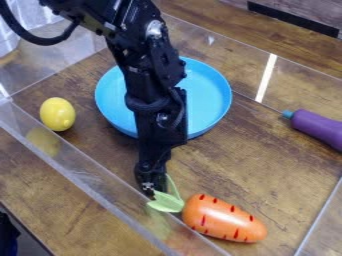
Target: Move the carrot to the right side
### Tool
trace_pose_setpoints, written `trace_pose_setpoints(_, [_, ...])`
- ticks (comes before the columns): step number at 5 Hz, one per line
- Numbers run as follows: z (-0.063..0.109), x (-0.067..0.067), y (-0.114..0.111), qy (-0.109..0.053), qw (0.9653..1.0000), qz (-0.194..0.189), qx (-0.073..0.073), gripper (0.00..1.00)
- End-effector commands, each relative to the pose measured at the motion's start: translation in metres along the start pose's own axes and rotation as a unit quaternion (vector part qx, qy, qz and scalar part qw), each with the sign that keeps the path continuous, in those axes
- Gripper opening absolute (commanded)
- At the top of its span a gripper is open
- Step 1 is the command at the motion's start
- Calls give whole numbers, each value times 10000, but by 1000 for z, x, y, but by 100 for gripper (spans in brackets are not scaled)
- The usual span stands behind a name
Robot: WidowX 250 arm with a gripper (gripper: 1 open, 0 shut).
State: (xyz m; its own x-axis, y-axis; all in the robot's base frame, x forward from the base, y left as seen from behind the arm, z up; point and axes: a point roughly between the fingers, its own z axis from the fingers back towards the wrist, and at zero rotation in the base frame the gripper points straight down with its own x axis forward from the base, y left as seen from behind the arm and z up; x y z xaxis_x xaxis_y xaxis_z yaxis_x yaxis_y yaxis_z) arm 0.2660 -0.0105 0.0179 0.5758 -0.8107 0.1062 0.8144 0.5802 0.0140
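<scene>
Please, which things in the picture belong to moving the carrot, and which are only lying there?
For the job:
- carrot
- gripper, at the carrot's leafy top

Just lying about:
- lemon
- eggplant
- blue bowl

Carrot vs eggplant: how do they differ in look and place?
The carrot is orange with red marks; the eggplant is plain purple. The carrot's leafy top is pale green, the eggplant's tip teal. The carrot lies nearer the bottom edge than the eggplant. Both lie on their sides.
</scene>
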Motion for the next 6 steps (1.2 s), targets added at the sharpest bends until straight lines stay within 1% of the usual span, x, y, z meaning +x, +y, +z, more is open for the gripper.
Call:
trace_pose_setpoints(1, [8, 9, -2, -125, 9996, -237, 82, 100])
trace_pose_setpoints(3, [11, -4, -5, -171, 9991, -379, 29, 100])
trace_pose_setpoints(5, [8, 9, -3, -176, 9980, -608, 19, 100])
trace_pose_setpoints(6, [5, 29, -12, -169, 9967, -793, 10, 100])
